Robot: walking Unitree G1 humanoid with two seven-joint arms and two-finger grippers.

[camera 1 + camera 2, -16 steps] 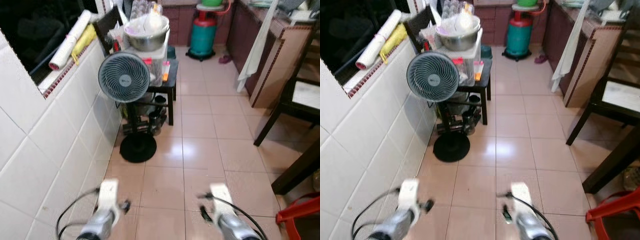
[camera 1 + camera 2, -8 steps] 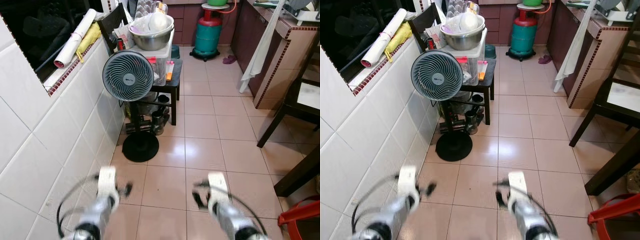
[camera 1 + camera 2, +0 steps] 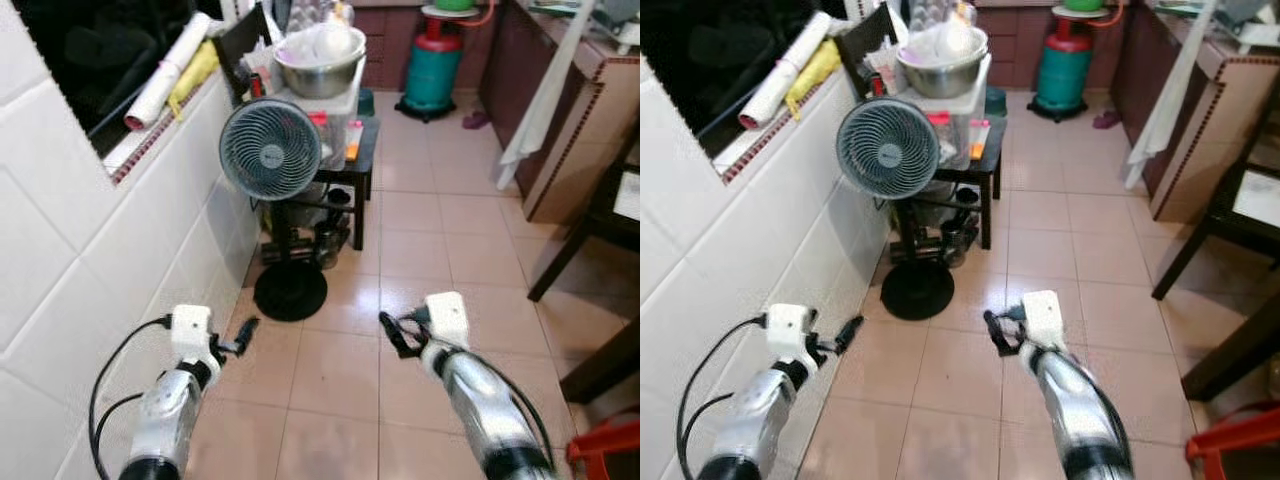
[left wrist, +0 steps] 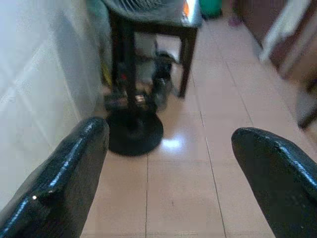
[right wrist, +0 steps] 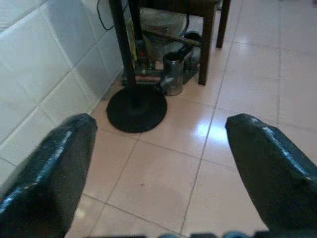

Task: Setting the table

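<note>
No tableware is held, and the task's things cannot be made out apart from a steel bowl [image 3: 320, 72] piled on the small dark worktop [image 3: 362, 150] against the white tiled wall [image 3: 120, 240]. Both arms are raised over the tiled floor [image 3: 420, 250]. The left gripper [image 3: 243, 334] is held close beside the wall, jaws apart and empty. The right gripper [image 3: 388, 333] is held over open floor, jaws likewise spread and empty. A standing fan [image 3: 269, 150] is set at the worktop's near edge, its round base on the floor. A clear strip of floor runs between this worktop and the brown cabinet [image 3: 580, 120] toward a green gas cylinder [image 3: 438, 72].
</note>
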